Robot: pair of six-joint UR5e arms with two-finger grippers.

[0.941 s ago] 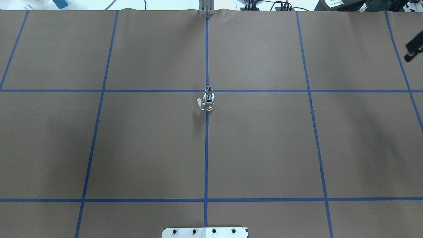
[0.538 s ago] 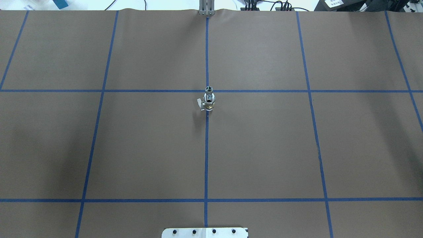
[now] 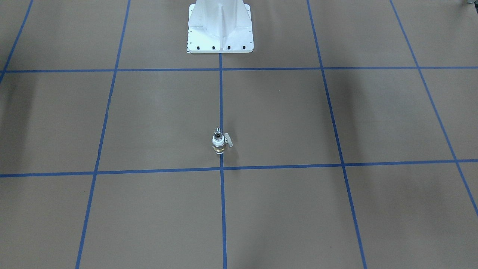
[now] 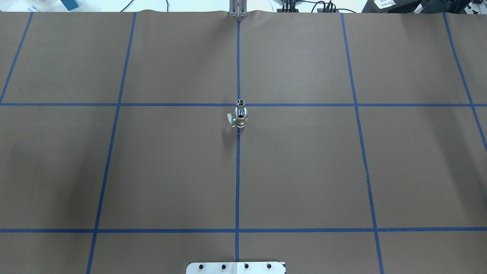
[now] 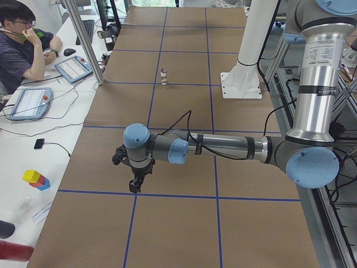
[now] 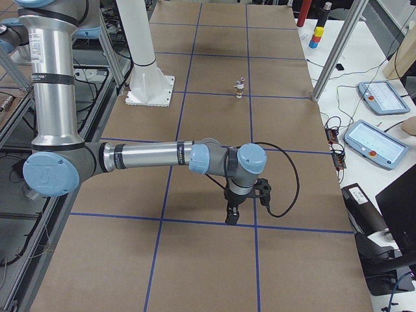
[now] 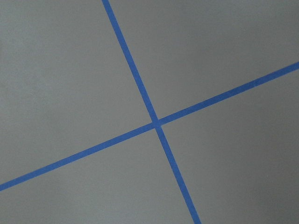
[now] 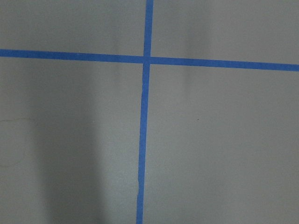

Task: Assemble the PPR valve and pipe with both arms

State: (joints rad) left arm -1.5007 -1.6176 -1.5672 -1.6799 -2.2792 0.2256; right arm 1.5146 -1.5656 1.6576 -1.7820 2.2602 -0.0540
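Pedestal (image 4: 236, 267): white, bolted to the table (image 4: 304, 171) at the robot's edge, on the centre tape line.

Left gripper (image 5: 134, 187): hung fingers-down over a tape crossing (image 7: 156, 123) toward the table's left end, well apart from the parts, carrying nothing. Finger spacing: fully open.

Right gripper (image 6: 231, 218): hung the same way over a crossing toward the right end, empty, well apart from the parts. Finger spacing: fully open.

PPR valve (image 3: 219, 145): upright at mid-table on the centre line, just on the robot's side of a cross line; brass end down, white collar above, lever (image 3: 229, 142) toward the robot's left.

Pipe (image 4: 241, 103): standing on the valve's top end, in line with it, dark bore upward. Depth of seating: too small to tell.

Post (image 4: 237, 9): metal upright at the far edge, on the centre line.

Stage (judged): parts joined, or at least stacked; both arms parked clear; task probably at its close.

Procedure: keep both arms wide of mid-table and avoid any sweep across it. Tall, narrow stack on a small foot, likely to topple at a light touch. If further seating needed, clamp the brass body below the lever first, then press the pipe straight down along the axis. No side load.
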